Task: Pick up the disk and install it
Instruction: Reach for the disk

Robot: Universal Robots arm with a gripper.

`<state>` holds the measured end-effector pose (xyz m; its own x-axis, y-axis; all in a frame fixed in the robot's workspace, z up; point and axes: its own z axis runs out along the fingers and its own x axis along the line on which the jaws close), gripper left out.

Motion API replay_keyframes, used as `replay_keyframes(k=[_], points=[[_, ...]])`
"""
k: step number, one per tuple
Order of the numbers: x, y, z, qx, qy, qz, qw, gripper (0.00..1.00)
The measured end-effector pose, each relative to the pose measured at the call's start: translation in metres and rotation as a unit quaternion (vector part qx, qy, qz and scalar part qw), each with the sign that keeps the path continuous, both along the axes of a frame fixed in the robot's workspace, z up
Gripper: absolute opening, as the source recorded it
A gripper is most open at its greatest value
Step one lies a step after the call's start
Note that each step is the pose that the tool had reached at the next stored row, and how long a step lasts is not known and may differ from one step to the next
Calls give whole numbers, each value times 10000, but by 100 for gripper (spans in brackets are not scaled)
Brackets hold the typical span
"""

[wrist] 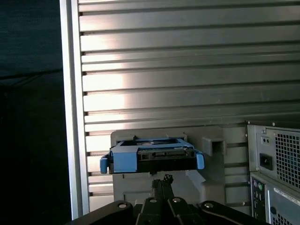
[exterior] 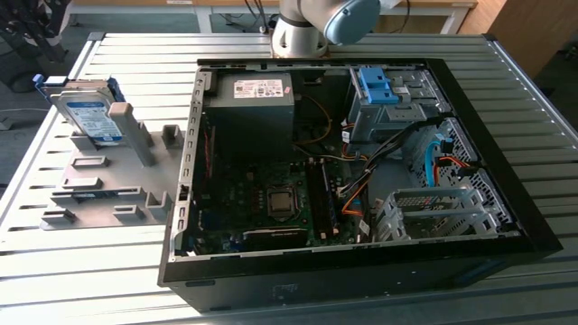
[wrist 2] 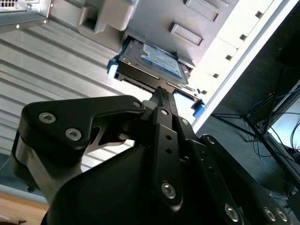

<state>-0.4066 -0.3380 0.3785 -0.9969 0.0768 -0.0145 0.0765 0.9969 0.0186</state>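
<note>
My black two-fingered claw (wrist: 162,179) is pressed together, tip against tip, and pinches nothing (in both wrist views the fingers run into one thin point (wrist 2: 159,91)). Straight ahead of that point, close but apart from it as far as I can judge, is the flat rectangular silver metal disk (wrist: 152,157) with its white and blue label and blue plastic rails. It presents its dark connector edge to me. Its broad face runs along the line of my fingers, so the wide dimension is the one that lies between them.

In the exterior view the disk (exterior: 91,115) stands on edge, leaning a little, in a slot of the pale grey plastic holder (exterior: 108,196). The holder lies on the ribbed metal table (exterior: 380,47) at the exterior view's left.

Beyond it, towards the exterior view's right, the black open computer case (exterior: 361,277) lies on its side with the boards showing. The silver perforated metal drive cage (exterior: 434,210) sits inside it, well apart from the disk. The disk has not been picked up.
</note>
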Motion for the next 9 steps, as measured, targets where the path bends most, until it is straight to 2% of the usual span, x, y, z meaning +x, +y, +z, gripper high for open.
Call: replay_keyframes(k=[5,9], points=[[-154,24,-17,0,13,0,10000,11],[-193,25,-23,0,25,0,10000,11]])
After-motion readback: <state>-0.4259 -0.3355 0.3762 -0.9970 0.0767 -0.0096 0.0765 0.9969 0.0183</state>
